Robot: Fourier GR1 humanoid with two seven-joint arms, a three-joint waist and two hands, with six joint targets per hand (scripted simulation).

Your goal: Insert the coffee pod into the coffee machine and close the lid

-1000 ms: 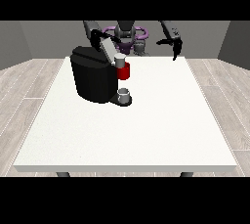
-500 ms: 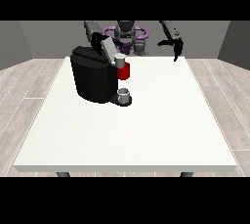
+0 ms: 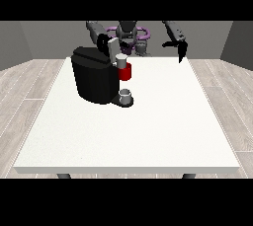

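— While the black coffee machine (image 3: pixel 95 75) stands on the white worktop (image 3: pixel 128 131), where is the pod?
— I can't tell; a hand (image 3: pixel 105 43) at the view's left sits at the raised lid (image 3: pixel 113 47), fingers unclear.
— The other hand (image 3: pixel 181 48)?
— At the view's right, above the worktop's far edge, fingers hanging relaxed, holding nothing. A small cup (image 3: pixel 125 96) sits under the red head (image 3: pixel 125 71).

A large white worktop (image 3: pixel 148 131) fills the middle of the view, its near edge running toward six o'clock. Around it lies a pale wood-plank floor (image 3: pixel 29 87), showing at nine and three o'clock. Grey walls (image 3: pixel 44 37) close the room toward twelve o'clock.
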